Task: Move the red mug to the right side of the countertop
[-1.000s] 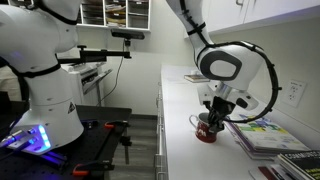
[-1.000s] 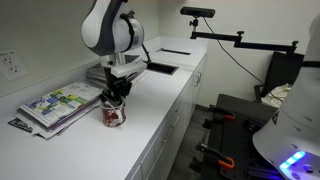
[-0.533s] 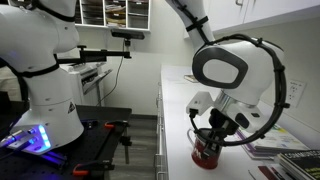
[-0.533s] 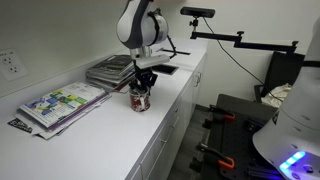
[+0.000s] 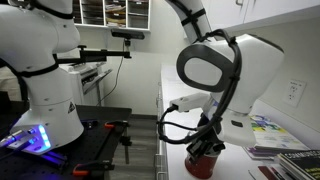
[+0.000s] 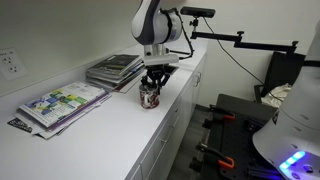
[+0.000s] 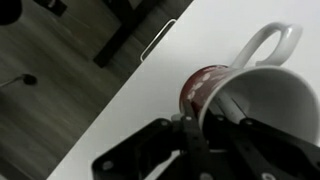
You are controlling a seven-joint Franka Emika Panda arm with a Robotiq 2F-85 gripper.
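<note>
The red mug (image 6: 150,96) is held by my gripper (image 6: 153,84) on the white countertop (image 6: 110,130), near its front edge. In an exterior view the mug (image 5: 204,163) stands under the large arm body, with my gripper (image 5: 208,146) on top of it. In the wrist view the mug (image 7: 252,100) fills the right side, pale inside, red outside, handle pointing up. My gripper (image 7: 212,125) is shut on its rim, one finger outside and one inside. The dark item in the mug is not clear.
A stack of magazines (image 6: 115,70) and a colourful booklet (image 6: 60,103) lie on the counter by the wall. More books (image 5: 275,135) lie beside the arm. A camera boom (image 6: 235,40) reaches over the counter's far end. The dark cart (image 5: 60,140) stands across the aisle.
My gripper has moved the red mug along the counter, away from the colourful booklet, towards the magazine stack and closer to the front edge. The grip has stayed shut.
</note>
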